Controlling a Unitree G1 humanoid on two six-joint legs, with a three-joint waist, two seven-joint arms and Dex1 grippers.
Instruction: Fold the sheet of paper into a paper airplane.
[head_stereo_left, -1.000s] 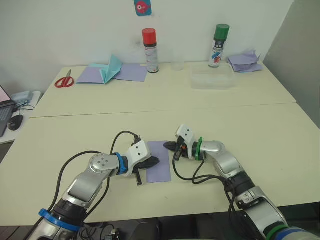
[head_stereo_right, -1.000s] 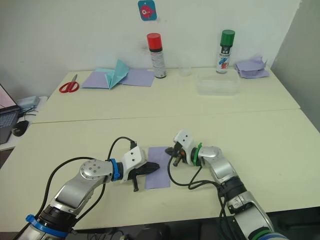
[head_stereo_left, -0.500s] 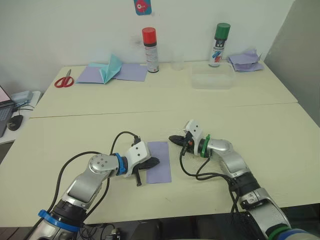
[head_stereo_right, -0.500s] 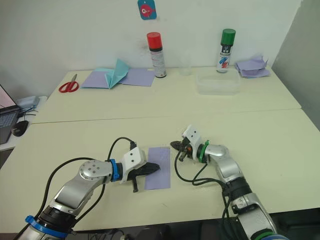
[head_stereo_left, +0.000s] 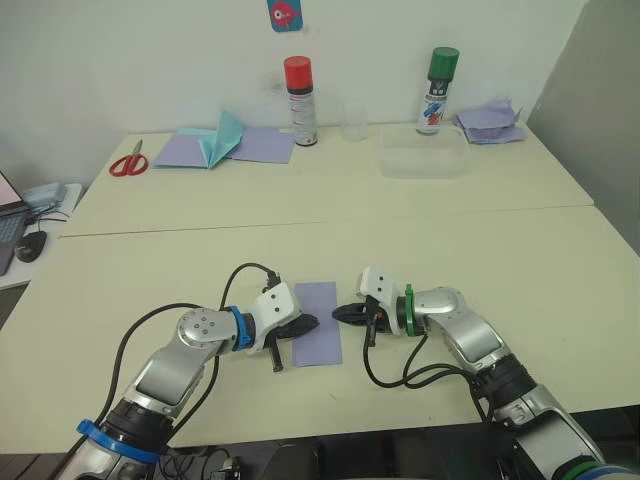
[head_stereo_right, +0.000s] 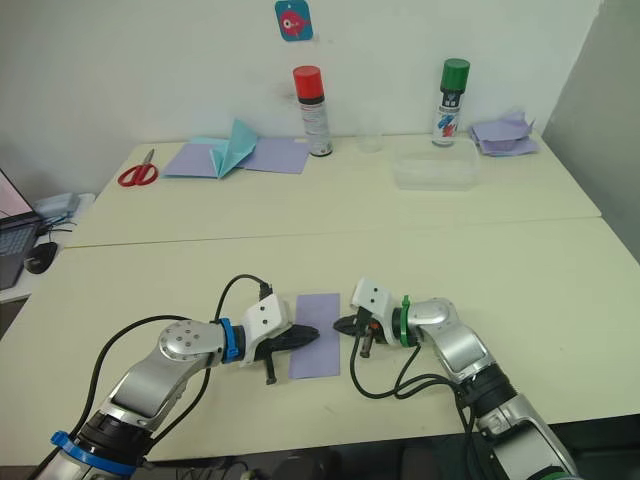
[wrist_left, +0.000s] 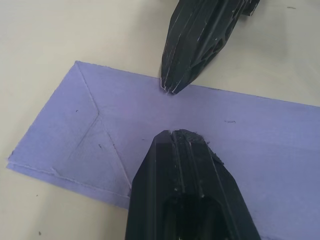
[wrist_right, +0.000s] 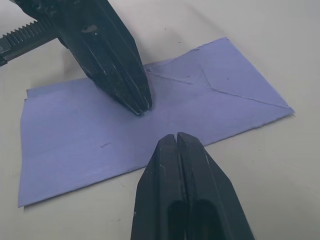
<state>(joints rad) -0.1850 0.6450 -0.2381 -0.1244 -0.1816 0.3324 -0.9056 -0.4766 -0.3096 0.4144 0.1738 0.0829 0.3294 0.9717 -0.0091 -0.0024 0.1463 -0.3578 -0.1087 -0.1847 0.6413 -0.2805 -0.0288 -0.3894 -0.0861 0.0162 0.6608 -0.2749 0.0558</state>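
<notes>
Since the earlier frames, the right gripper (head_stereo_left: 340, 313) has swung away from the sheet's far right edge and returned lower, its tip now at the middle of the right long edge; the left gripper (head_stereo_left: 306, 324) has stayed put. Both sets of jaws are closed to a point and grip nothing. The left tip rests on the sheet of paper (head_stereo_left: 318, 323), inside its left long edge, apparently pinning it so it cannot slide. In the wrist views the right tip meets the opposite edge, nose to nose with the left across the narrow width, a placement suited to pressing or nudging that edge.

The sheet lies flat on the near surface (head_stereo_left: 520, 270), already doubled into a long rectangle; stacked layers show along one long edge, and diagonal creases mark a triangle at one end. No airplane form exists yet, so the task appears to be at an early fold.

Bare surface surrounds the sheet on all sides, leaving room to sweep or lift an edge. Well apart at the far side stand a red-capped spray can (head_stereo_left: 300, 87), a green-capped spray can (head_stereo_left: 437, 77), a clear tray (head_stereo_left: 422, 159), scissors (head_stereo_left: 127, 160), a teal paper shape (head_stereo_left: 221, 138) and spare lavender sheets (head_stereo_left: 490, 122).
</notes>
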